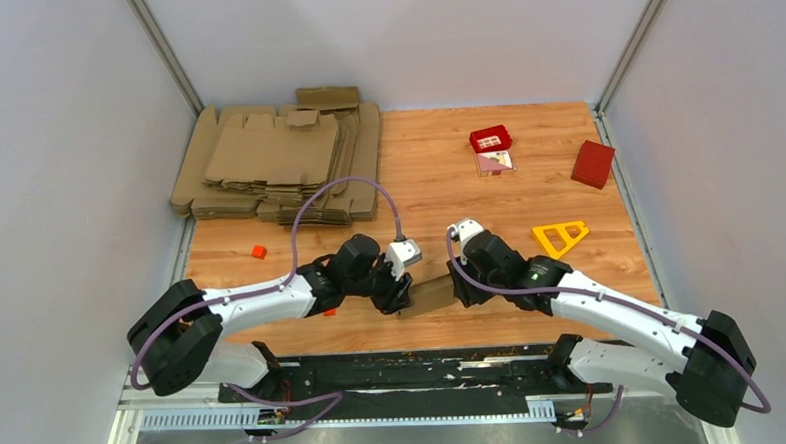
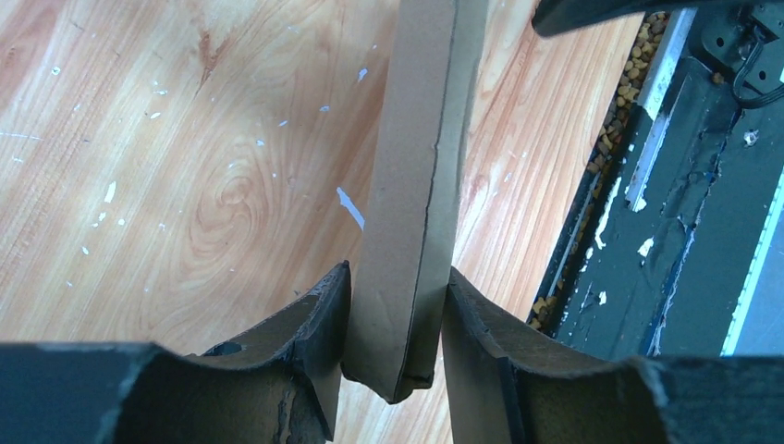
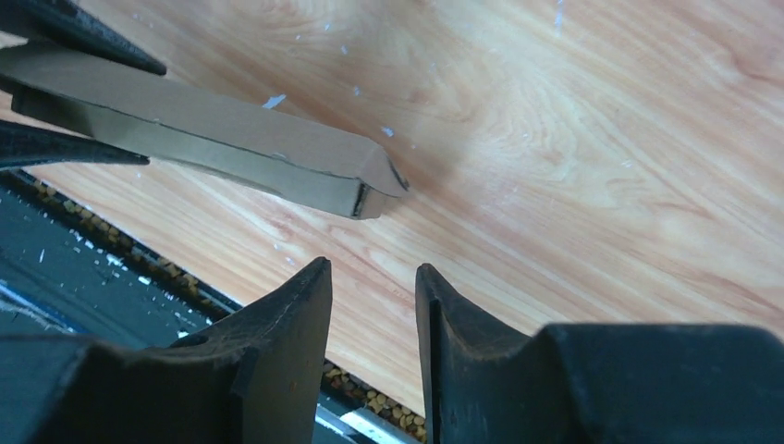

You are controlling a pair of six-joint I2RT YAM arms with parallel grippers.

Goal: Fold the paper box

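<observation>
Box (image 1: pixel 434 294) is held just above the table (image 1: pixel 437 185), near the front edge, btw my two grippers. L gripper (image 2: pixel 396 305) is pinching it. In the L wrist view both fingers (image 2: pixel 310 319) press against the box's two faces. One end of the cardboard pokes a bit past the tips and the rest runs away from the cam. It looks raised, not flat, w/ a broad face and a narrow side showing.

R gripper (image 3: pixel 373 277) is only partly spread, w/ a narrow gap btw its fingers and nothing in it. In the R wrist view the box's free end sits ahead of those fingertips, apart from them. Its other end is clamped in the L fingers at the left of that view. From the top cam the R gripper is just beside the box's right end; can't judge contact from there.

Containers: a red box (image 1: pixel 593 163) sits shut near the right edge. A small red tray (image 1: pixel 490 137) w/ compartments sits mid-back, touching a pale pack (image 1: pixel 496 161) just in front of it; contents too small to make out.

Pile of flat blanks (image 1: pixel 276 162) is at back left, well apart from the grippers. A yellow triangle (image 1: pixel 560 237) lies just beyond the R arm, and a small orange block (image 1: pixel 258 252) lies near the left edge.
</observation>
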